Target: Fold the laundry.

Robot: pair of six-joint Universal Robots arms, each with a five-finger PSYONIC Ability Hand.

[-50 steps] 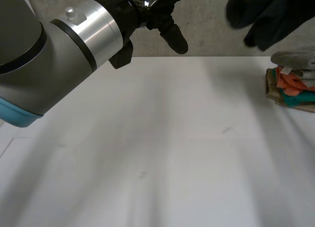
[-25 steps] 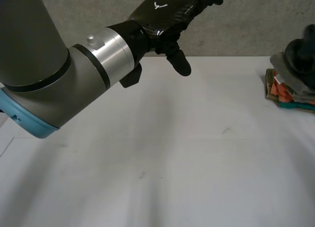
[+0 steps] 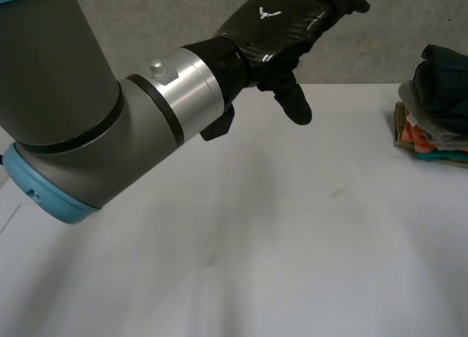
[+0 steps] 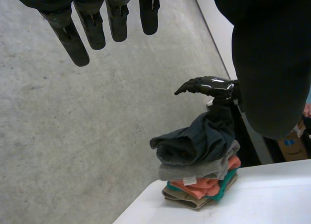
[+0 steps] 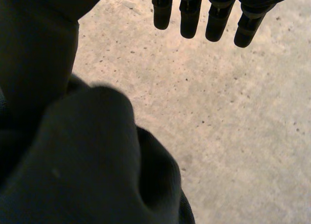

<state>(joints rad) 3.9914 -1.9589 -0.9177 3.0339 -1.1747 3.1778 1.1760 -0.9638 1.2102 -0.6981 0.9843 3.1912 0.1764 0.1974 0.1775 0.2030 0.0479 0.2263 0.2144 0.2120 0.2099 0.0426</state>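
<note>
Folded stack (image 3: 428, 136) at far right corner of table (image 3: 256, 242), dark garment (image 4: 194, 141) on top. Right hand (image 4: 209, 85) above it, fingers straight. Left hand (image 3: 270, 23) spread, empty. Right should lift straight up to avoid dragging top piece.

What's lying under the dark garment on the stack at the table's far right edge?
Under the dark garment: a grey piece, then an orange piece, a teal piece and a tan piece, down to the table. Only their edges show; the rest is covered.
</note>
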